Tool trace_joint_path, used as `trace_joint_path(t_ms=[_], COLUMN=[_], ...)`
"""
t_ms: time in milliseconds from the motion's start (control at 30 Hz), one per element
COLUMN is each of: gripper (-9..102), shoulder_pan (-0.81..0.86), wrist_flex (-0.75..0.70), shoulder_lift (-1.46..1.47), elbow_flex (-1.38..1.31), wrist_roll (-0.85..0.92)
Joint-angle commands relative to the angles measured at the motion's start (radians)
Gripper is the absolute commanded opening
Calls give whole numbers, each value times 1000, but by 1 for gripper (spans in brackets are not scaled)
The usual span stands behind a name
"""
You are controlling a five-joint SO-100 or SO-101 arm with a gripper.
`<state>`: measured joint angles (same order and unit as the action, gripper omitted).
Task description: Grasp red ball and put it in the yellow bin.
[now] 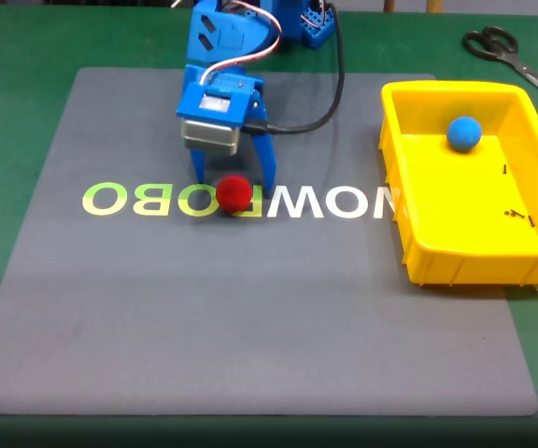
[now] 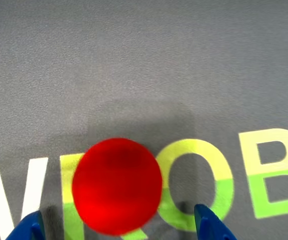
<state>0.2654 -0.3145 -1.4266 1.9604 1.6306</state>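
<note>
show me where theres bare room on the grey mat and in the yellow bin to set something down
In the fixed view, the grey rectangular mat is bare across its whole near half, below the printed lettering, and along its left side. The yellow plastic bin is free in its middle and near end. It is crowded around the small red ball, straddled by the open blue gripper, and beside the blue ball.

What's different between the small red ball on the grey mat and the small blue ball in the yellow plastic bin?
Colour: the small matte red ball is bright red, the small blue ball blue. Place: the red ball lies on the grey mat over its printed lettering; the blue ball sits inside the yellow plastic bin. Company: the blue gripper stands open on either side of the red ball; nothing is near the blue ball. Both look round and similar in size.
</note>
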Motion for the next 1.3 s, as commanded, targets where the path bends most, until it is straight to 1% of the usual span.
trace_joint_path(t_ms=[0, 233, 467, 567, 633, 700, 1067, 1267], gripper=[34, 33, 27, 17, 5, 0, 0, 0], shoulder_pan=[-12, -15, -23, -26, -29, -31, -37, -69], wrist_flex=[32, 32, 32, 37, 40, 46, 48, 41], shoulder_lift=[8, 64, 84, 92, 98, 101, 69, -124], elbow_flex=[-86, -149, -163, -163, -163, -163, -156, -112], wrist_roll=[-18, -25, -21, -18, -14, -15, -34, -74])
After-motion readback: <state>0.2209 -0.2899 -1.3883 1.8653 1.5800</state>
